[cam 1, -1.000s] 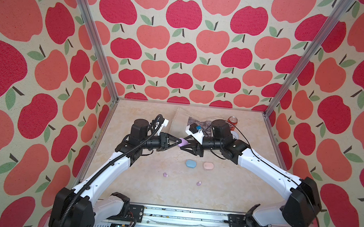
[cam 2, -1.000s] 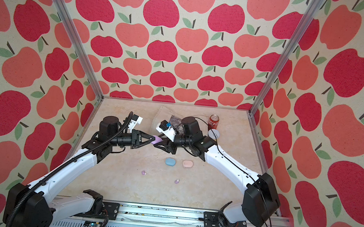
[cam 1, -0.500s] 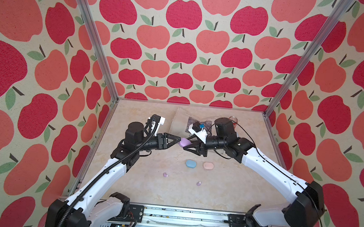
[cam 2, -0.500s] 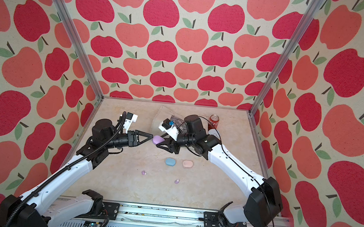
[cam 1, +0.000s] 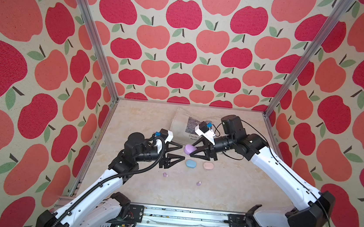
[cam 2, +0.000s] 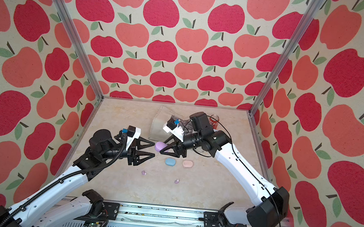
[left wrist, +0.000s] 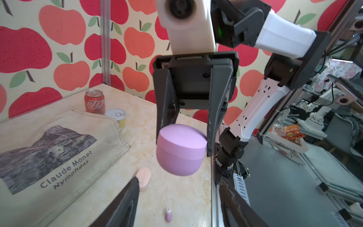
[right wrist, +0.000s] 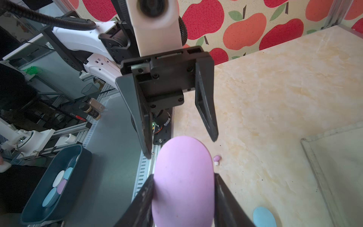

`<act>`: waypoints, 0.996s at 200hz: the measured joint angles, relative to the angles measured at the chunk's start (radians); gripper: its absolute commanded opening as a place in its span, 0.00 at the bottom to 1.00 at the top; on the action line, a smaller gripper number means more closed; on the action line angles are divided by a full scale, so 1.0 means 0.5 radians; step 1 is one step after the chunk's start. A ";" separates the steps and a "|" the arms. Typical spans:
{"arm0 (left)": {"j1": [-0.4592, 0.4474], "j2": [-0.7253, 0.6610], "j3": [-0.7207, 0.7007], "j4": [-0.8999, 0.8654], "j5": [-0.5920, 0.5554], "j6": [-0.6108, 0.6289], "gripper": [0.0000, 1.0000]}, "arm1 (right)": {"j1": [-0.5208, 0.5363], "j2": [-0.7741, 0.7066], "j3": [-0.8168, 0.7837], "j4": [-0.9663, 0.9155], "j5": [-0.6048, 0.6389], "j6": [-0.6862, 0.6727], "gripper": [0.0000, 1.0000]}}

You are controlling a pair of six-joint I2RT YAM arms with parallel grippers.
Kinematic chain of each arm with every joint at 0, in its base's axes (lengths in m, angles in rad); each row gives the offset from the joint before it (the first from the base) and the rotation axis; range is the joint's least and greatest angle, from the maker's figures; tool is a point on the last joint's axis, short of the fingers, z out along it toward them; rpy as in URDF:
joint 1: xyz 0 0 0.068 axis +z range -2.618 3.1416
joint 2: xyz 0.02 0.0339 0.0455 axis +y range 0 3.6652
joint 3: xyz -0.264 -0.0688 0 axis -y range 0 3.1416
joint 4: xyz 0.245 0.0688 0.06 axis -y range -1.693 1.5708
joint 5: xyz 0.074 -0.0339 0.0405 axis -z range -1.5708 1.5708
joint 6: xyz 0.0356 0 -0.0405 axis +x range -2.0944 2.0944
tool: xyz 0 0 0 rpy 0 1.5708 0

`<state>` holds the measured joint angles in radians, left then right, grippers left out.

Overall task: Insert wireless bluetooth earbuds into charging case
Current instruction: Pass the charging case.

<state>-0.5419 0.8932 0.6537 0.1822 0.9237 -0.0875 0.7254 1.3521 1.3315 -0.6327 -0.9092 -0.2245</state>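
Observation:
My right gripper (cam 1: 190, 151) (right wrist: 183, 176) is shut on a lilac oval charging case (cam 1: 189, 149) (cam 2: 160, 146) (right wrist: 183, 192), lid closed, held above the table. My left gripper (cam 1: 183, 151) (cam 2: 154, 149) (left wrist: 178, 182) faces it, open and empty, its fingertips just short of the case (left wrist: 180, 151). Two lilac earbuds (cam 1: 165, 174) (cam 1: 198, 183) lie apart on the table nearer the front; one earbud (left wrist: 169, 215) shows below the left jaws. A blue case (cam 1: 191, 164) and a pink case (cam 1: 208, 166) lie closed side by side under the grippers.
A cream tote bag (cam 1: 183, 123) with a Monet print lies at the back. To the right of it stand a red cola can (cam 2: 214, 121) and a yellow tin (left wrist: 117, 117). Off the table's front edge sits a dark bin (right wrist: 55, 186) with several cases. Patterned walls enclose three sides.
My left gripper has opened, let go of the lilac case and drawn back toward the front. The right gripper has kept hold of the case and shifted slightly right.

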 measured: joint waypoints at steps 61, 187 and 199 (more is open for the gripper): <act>-0.090 0.100 0.101 -0.024 0.000 0.182 0.64 | 0.002 -0.001 0.007 -0.086 -0.041 0.002 0.15; -0.129 0.179 0.177 -0.013 0.018 0.162 0.35 | 0.011 -0.027 0.003 -0.086 -0.047 0.040 0.16; -0.127 0.181 0.186 -0.035 0.026 0.158 0.32 | 0.010 -0.027 0.003 -0.087 -0.050 0.040 0.19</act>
<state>-0.6056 0.9836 0.7467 0.1646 0.9367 -0.0086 0.7303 1.3388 1.3331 -0.6762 -0.9344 -0.2047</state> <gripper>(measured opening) 0.407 0.446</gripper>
